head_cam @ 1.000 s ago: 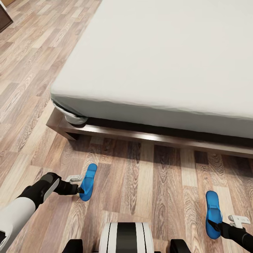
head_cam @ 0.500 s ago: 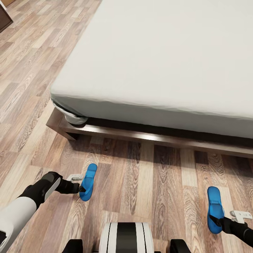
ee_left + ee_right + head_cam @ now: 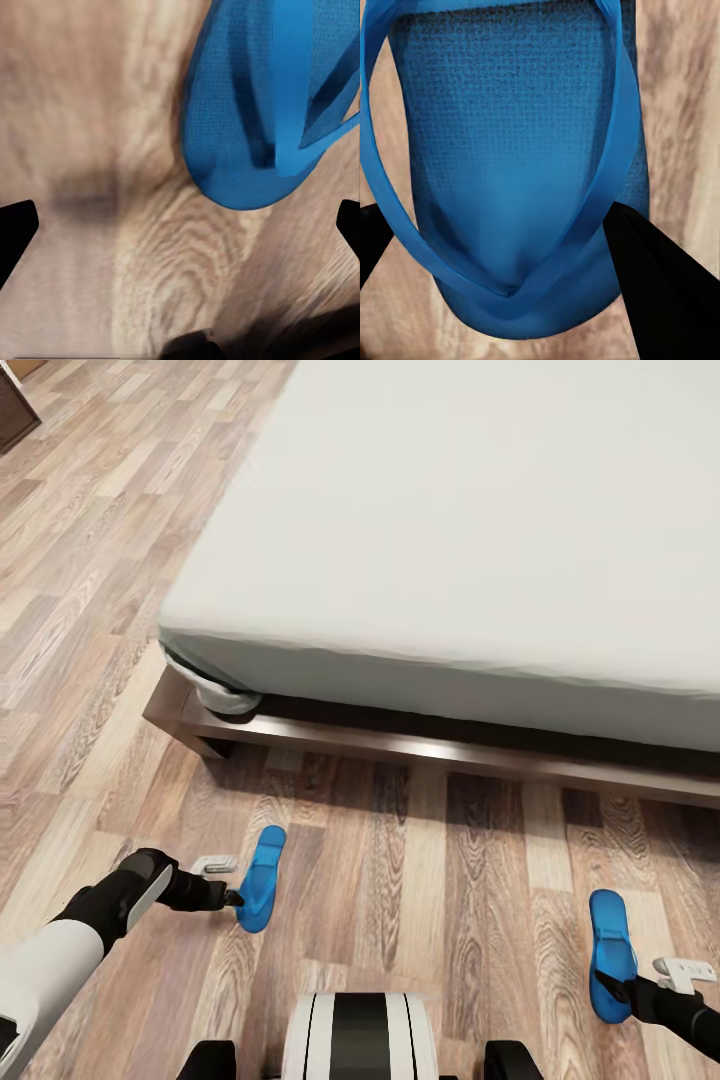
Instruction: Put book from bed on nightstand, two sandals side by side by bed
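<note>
We count two blue sandals: one sandal on the left and a second sandal on the right, both over the wood floor. We see each of them again up close, the left one in the left wrist view and the right one in the right wrist view. We count one bed, with one pale mattress on one dark frame. We count two robot arms, each ending in one gripper: the left gripper and the right gripper.
</note>
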